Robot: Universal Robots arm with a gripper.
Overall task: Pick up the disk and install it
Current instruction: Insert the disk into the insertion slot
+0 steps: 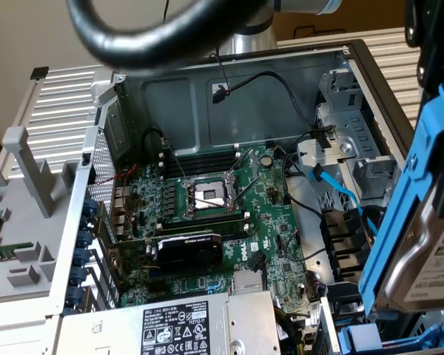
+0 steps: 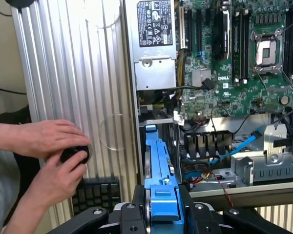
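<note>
Starting at the exterior view's left, a grey ribbed panel (image 1: pixel 59 96) lies outside the open computer case (image 1: pixel 207 103). Inside the case is the green motherboard (image 1: pixel 274 237), with its bare CPU socket (image 1: pixel 209 195) in the middle and a black graphics card (image 1: pixel 189 248) nearer. The grey power supply (image 1: pixel 200 325) with its warning labels sits at the near edge. Moving right we reach the metal drive cage (image 1: pixel 348 148), with a blue data cable (image 1: pixel 333 188) trailing past it. And there, at the far right, is the disk (image 1: pixel 422 251): silver body, white label, bright blue carrier. It is lifted off everything, standing on edge and tilted, beside the case's near right corner. From the wrist, the gripper (image 2: pixel 162 214) is clenched on the disk, with black fingers (image 2: pixel 191 214) pressing the carrier's two flat sides at its near end. The disk's long axis runs straight out from the fingers towards the power supply. The dark slotted bays (image 2: pixel 205 146) lie just beside its far end, on the motherboard side. By my reading the disk is picked up but not yet seated. Outside the case, on the power-supply side, a person's hands (image 2: pixel 49 139) close round a small black round object (image 2: pixel 77 155) over ribbed metal. They are well apart from the disk.
</note>
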